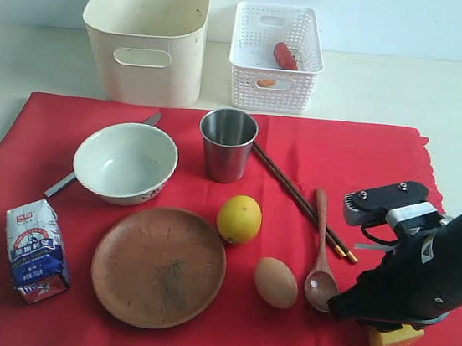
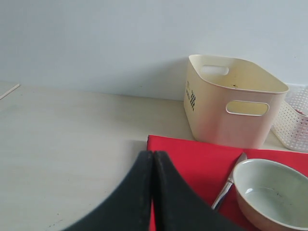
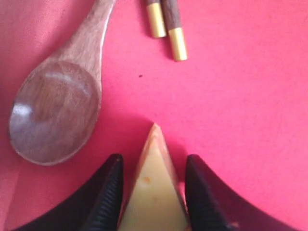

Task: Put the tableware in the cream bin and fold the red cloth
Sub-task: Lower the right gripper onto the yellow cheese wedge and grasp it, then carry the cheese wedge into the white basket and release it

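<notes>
The right arm [image 1: 443,267] wears a glossy black shell, with a grey screwed block [image 1: 384,199]; 2 black claw fingers [image 3: 108,192].

The red cloth [image 1: 343,153] is lying spread flat on the table, its scalloped edge running down the right. The cream bin [image 1: 151,36] is standing upright just beyond the cloth's far edge. On the cloth, the white bowl [image 1: 125,162] is sitting upright over the silver table knife [image 1: 58,185]. The steel cup [image 1: 227,144] is standing just beside the bowl. The dark chopsticks [image 1: 295,198] are lying paired on a diagonal, gold tips nearest. The brown wooden spoon [image 1: 321,260] is lying hollow-up, its handle crossing them. The round brown plate [image 1: 158,265] is lying flat in front of the bowl.
</notes>
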Available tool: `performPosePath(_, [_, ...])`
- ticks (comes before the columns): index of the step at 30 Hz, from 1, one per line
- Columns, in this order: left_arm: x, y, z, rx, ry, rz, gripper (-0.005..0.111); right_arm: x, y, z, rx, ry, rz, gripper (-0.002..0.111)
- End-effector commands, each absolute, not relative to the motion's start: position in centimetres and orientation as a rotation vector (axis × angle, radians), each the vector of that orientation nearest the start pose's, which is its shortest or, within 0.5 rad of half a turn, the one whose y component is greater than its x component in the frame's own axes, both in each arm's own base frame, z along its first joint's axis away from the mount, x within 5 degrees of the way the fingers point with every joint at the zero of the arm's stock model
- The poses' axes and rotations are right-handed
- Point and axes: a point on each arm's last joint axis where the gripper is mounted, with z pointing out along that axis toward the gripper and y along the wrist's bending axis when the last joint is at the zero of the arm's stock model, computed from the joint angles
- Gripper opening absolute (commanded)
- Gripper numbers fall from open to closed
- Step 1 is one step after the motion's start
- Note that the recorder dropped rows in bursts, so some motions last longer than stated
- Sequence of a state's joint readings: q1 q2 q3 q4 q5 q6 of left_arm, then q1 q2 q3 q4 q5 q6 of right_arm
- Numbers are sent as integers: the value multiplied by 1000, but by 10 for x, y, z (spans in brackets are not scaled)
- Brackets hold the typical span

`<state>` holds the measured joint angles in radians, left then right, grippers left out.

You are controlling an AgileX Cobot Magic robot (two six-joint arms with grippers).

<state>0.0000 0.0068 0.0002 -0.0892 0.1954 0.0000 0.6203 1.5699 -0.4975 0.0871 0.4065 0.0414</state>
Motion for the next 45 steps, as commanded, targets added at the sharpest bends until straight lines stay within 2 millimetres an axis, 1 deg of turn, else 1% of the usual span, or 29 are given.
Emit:
performPosePath(1, [56,-2,195,-67,1679,-87,3,171,126,119,-749,2873,137,7])
performPosePath(3, [56,-2,195,-67,1679,-87,3,172,126,122,-749,2853,145,0])
performPosePath(4, [56,-2,195,-67,1679,-87,3,172,126,125,-749,2842,150,0])
performPosePath(6, [56,-2,195,-67,1679,-87,3,172,126,139,-731,2770,186,0])
performPosePath(7, [56,-2,195,-67,1679,-87,3,172,126,143,-725,2747,196,0])
performPosePath(8, [56,-2,195,-67,1679,-87,3,176,129,156,-710,2685,226,0])
performPosePath(9, [56,-2,195,-67,1679,-87,3,179,131,162,-704,2661,236,0])
performPosePath(10, [56,-2,195,-67,1679,-87,3,188,137,177,-683,2583,270,0])
performPosePath(11, [56,-2,195,-67,1679,-87,3,192,140,183,-670,2536,288,0])
performPosePath(12, [56,-2,195,-67,1679,-87,3,205,149,198,-643,2417,328,0])
performPosePath(13, [56,-2,195,-67,1679,-87,3,211,153,204,-630,2368,344,0])
performPosePath(14, [56,-2,195,-67,1679,-87,3,223,161,215,-598,2260,377,0])
performPosePath(18, [56,-2,195,-67,1679,-87,3,243,174,226,-551,2103,419,0])
performPosePath(25, [56,-2,195,-67,1679,-87,3,283,201,220,-497,1923,455,0])
performPosePath(29, [56,-2,195,-67,1679,-87,3,309,215,214,-510,1840,424,0])
performPosePath(32, [56,-2,195,-67,1679,-87,3,334,224,206,-502,1846,407,0])
performPosePath(36, [56,-2,195,-67,1679,-87,3,364,230,194,-477,1858,387,0])
performPosePath(41, [56,-2,195,-67,1679,-87,3,394,230,178,-431,1865,370,0])
performPosePath(45, [56,-2,195,-67,1679,-87,3,409,234,164,-390,1882,372,0])
